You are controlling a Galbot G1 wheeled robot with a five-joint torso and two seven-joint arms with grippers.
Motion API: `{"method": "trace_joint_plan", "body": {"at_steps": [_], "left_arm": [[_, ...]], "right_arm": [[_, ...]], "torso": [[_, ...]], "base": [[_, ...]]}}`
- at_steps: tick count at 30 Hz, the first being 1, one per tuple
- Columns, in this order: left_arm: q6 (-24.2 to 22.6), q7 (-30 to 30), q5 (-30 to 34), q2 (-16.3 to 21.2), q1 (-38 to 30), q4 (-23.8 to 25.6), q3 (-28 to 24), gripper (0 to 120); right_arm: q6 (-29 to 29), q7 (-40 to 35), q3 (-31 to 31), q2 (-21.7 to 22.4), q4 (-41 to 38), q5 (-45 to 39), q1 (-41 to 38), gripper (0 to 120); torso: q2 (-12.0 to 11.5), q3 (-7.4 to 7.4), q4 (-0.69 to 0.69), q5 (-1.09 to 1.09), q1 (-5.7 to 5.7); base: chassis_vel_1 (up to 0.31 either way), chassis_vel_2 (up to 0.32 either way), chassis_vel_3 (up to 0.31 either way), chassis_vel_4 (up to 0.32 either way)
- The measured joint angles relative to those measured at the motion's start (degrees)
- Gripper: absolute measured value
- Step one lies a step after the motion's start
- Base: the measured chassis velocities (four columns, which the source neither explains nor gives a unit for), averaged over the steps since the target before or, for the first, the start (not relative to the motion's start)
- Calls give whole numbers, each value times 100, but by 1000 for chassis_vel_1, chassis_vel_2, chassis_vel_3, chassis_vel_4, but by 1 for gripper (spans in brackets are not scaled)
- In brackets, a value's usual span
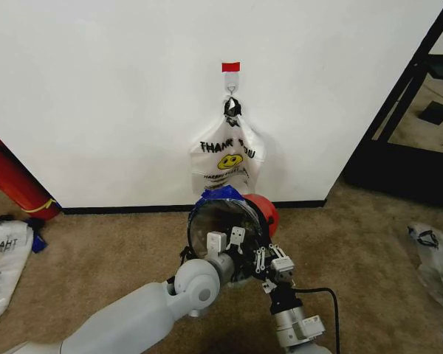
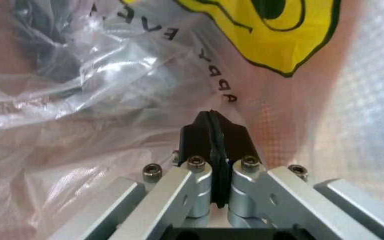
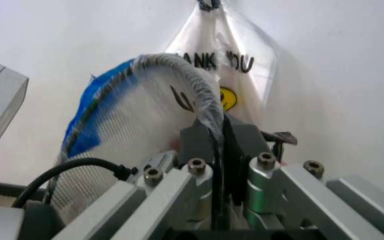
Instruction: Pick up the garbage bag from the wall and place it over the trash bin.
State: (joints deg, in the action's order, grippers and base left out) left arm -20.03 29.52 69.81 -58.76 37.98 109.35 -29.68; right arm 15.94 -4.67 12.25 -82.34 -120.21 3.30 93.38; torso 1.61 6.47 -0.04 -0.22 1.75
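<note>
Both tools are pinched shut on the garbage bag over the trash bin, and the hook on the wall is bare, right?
Not bare: the head view shows a printed bag hanging from the hook. The rest holds: left tool and right tool are shut on the garbage bag over the trash bin.

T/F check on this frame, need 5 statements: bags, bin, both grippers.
1. A printed bag hangs from the hook on the wall. True.
2. The trash bin stands upright on the carpet. False: it is tipped, with its mouth toward the robot and its red base toward the wall.
3. The right gripper has its fingers shut on the bin's film-covered rim. True.
4. The left gripper is open. False: its fingers pinch the garbage bag.
5. The red cylinder lies to the right of the bin. False: it lies to the left, by the wall.
</note>
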Motion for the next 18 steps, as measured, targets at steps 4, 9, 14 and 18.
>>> {"method": "trace_joint_plan", "body": {"at_steps": [4, 9, 14, 18], "left_arm": [[21, -16, 5, -44, -8, -25, 66, 0], [50, 31, 12, 0, 81, 111, 325, 0], [-11, 127, -2, 217, 349, 466, 886, 0], [-41, 16, 4, 583, 882, 1057, 1706, 0]], "right_arm": [[0, -4, 14, -27, 24, -42, -14, 1], [-17, -40, 64, -111, 77, -277, -79, 1], [-175, -166, 132, -264, 176, -845, -255, 1], [-420, -339, 244, -367, 210, -1691, -455, 1]], "torso": [[0, 0, -1, -1, 0], [0, 0, -1, -2, 0], [0, 0, -1, -1, 0], [0, 0, 1, -2, 0]], "base": [[0, 0, 0, 0], [0, 0, 0, 0], [0, 0, 0, 0], [0, 0, 0, 0]]}}
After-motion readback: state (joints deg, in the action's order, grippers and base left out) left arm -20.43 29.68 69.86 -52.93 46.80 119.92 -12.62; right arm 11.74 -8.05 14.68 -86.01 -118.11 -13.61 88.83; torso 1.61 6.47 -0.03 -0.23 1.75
